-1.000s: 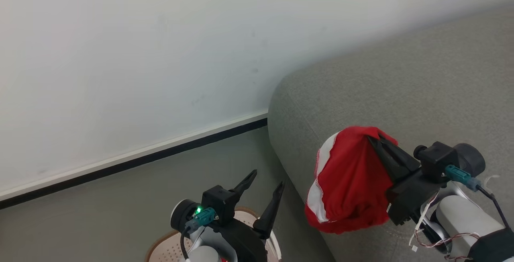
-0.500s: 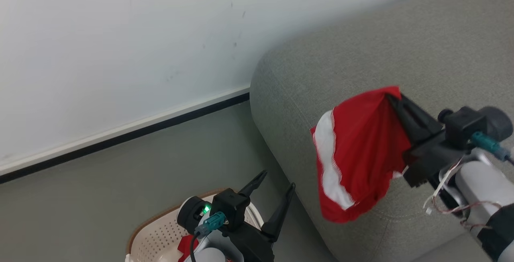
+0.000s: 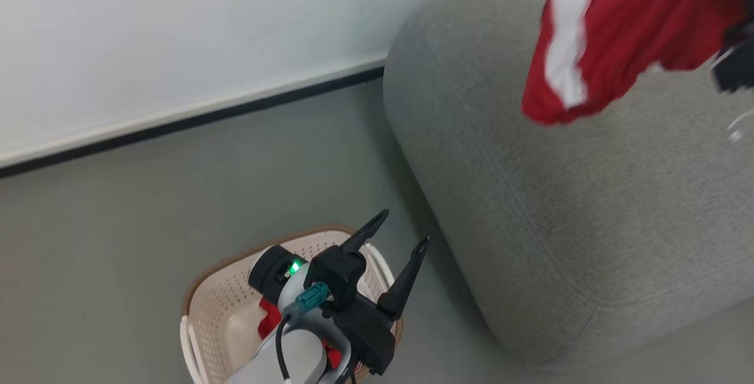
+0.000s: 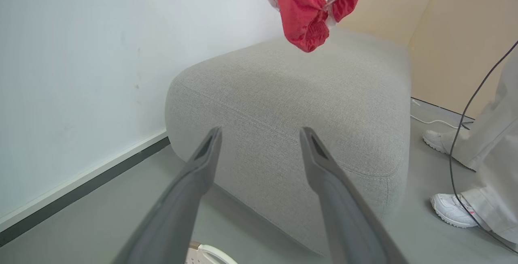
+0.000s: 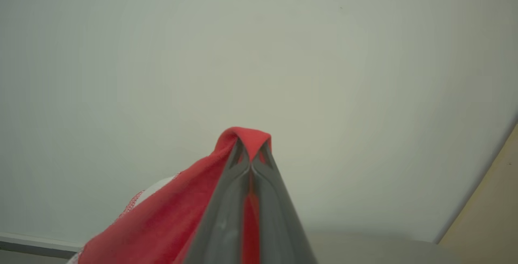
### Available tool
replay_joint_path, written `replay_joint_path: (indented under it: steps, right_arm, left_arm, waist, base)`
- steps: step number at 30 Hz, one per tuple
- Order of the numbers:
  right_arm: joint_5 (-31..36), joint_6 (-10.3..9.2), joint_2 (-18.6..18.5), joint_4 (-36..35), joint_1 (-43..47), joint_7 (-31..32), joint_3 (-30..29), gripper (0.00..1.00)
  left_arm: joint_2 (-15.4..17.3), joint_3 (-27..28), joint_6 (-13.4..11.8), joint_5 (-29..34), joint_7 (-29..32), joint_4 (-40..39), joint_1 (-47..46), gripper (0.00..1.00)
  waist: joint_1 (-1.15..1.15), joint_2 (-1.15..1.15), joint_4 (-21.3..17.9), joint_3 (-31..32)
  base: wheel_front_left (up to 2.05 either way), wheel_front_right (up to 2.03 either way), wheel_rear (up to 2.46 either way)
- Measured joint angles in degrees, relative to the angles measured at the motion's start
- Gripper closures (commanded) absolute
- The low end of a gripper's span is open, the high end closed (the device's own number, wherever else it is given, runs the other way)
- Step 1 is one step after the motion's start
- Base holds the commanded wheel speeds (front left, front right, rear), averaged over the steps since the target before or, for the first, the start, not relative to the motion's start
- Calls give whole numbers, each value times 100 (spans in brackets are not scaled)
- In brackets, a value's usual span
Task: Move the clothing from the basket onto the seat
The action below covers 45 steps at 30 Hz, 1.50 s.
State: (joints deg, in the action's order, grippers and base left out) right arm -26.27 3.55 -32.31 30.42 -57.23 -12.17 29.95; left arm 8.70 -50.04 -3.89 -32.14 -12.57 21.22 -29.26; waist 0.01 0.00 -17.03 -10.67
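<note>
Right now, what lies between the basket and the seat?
Only a bare strip of grey floor, seen in the head view between the basket and the seat.

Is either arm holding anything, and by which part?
The right end effector pinches a fold of the red garment, the rest hanging. The left end effector is open, empty.

Pale forearm (image 3: 294, 360), black fingers (image 3: 406, 275), teal plug (image 3: 311, 297), seemingly green light (image 3: 293, 267).
</note>
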Motion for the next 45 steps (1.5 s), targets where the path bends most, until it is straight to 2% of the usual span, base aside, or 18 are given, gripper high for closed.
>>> replay_joint_path:
  steps: [4,13,23,31,36,42,43,44,45]
  right_arm:
    - [-7,0,-160,313,-446,48,-213,100]
    - [-44,-7,-265,922,-1263,100,-405,100]
    - [-54,-238,-261,1411,-1551,67,-634,100]
    - [-97,-364,129,2028,-1556,-21,-572,100]
    - [-127,-364,287,2384,-1431,-29,-521,100]
    - [-58,-252,626,2597,-1405,-81,-237,100]
    - [-23,-244,658,2624,-1405,-96,-212,80]
    - [4,-231,682,2651,-1405,-104,-200,50]
    - [11,-197,689,2687,-1405,-111,-191,11]
  left_arm:
    - [51,0,-24,63,48,-137,-133,0]
    - [280,11,-71,343,145,-526,-478,0]
    - [563,74,-121,588,312,-969,-853,0]
    - [588,37,-123,812,460,-1040,-1174,0]
    - [530,-16,-122,861,476,-1076,-1282,0]
    - [576,-14,-146,904,499,-1076,-1290,0]
    - [583,-7,-162,904,499,-1060,-1290,0]
    - [592,-1,-162,904,498,-1046,-1290,0]
    - [593,1,-162,904,497,-1031,-1290,0]
  waist:
    - [0,0,135,-280]
    - [-1,0,412,-951]
    - [0,1,497,-1733]
    - [0,2,448,-2269]
    - [0,1,444,-2451]
    - [0,1,459,-2626]
    - [0,1,451,-2628]
    - [-1,1,441,-2624]
    - [-1,0,432,-2615]
  base:
    - [0,0,0]
    - [0,0,0]
    - [0,0,0]
    - [0,0,0]
    - [0,0,0]
    - [0,0,0]
    - [0,0,0]
    - [0,0,0]
    - [0,0,0]
